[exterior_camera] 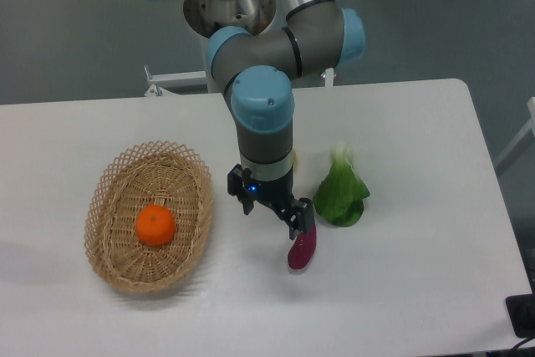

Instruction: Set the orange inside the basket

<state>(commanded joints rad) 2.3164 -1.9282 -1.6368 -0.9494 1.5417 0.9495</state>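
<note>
**Orange in the basket, my gripper empty over the table**

The white table (418,290) carries everything here. My arm (262,114) reaches down from the far edge and hangs over the middle of it, wrist pointing at the surface.

The basket (109,269) sits on the left part of the table, an oval of tan wicker with an open lattice rim. It lies well apart from my arm.

To the right of my wrist lies a leafy green vegetable (341,194) with a pale stalk end pointing away from the camera.

My gripper (272,211) hovers between the basket and the greens, fingers spread apart with nothing between them. One finger (302,220) stands just above the upper end of a purple eggplant (303,248); I cannot tell if they touch.

The orange (155,225) rests inside the basket, near the middle of its floor.

A sliver of something yellow (296,159) peeks out behind my wrist, mostly hidden.
</note>
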